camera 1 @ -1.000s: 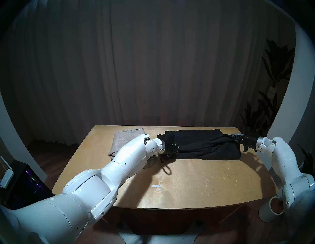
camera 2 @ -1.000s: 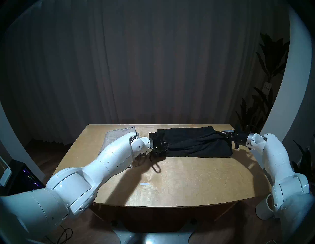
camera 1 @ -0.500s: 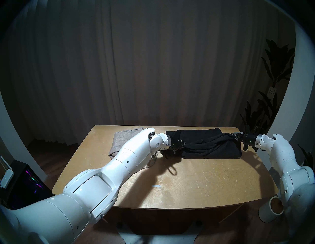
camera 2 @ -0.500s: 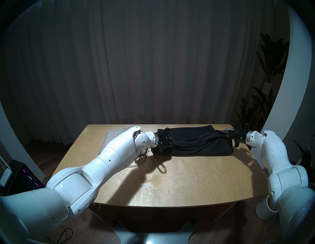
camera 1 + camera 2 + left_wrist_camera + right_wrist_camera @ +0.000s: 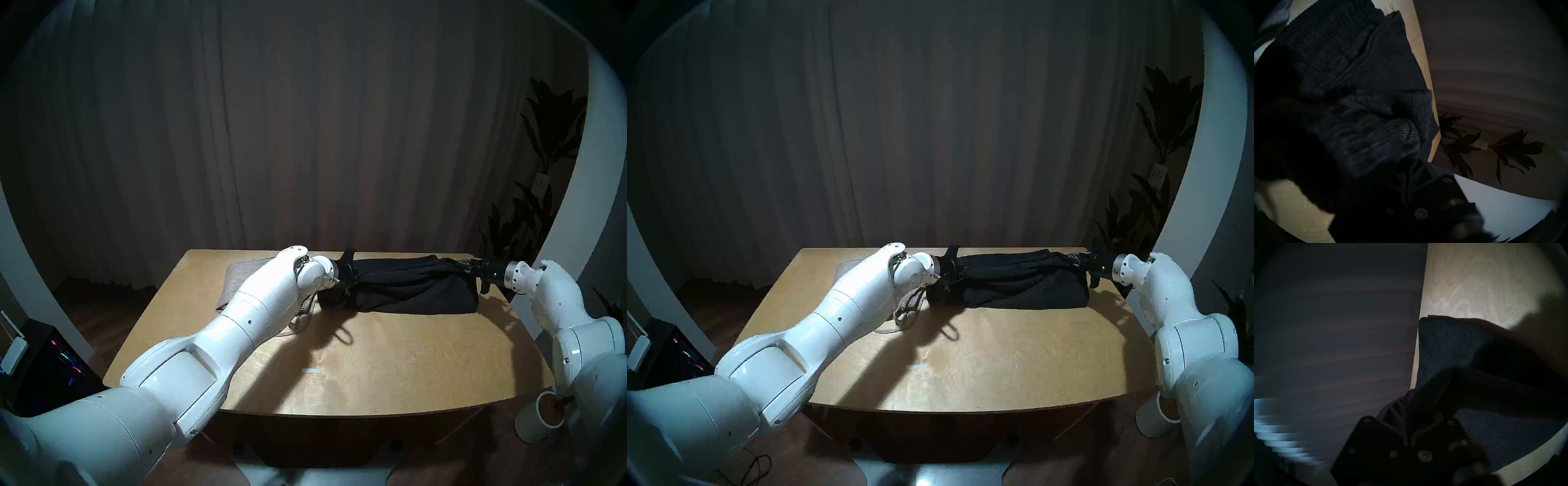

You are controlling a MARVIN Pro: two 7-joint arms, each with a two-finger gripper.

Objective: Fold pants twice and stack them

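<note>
Black pants [image 5: 407, 288] lifted; grey pants [image 5: 237, 281] folded

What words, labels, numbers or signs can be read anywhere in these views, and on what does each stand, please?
None can be read.
White tag hanging in the plant: dark marks, too small to read; in the left wrist view they are blurred.
White strip on the table: blank.
Black pants and grey pants: no print visible.

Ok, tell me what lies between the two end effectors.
Only the black pants, stretched from the left end effector to the right end effector, per the head view.
</note>
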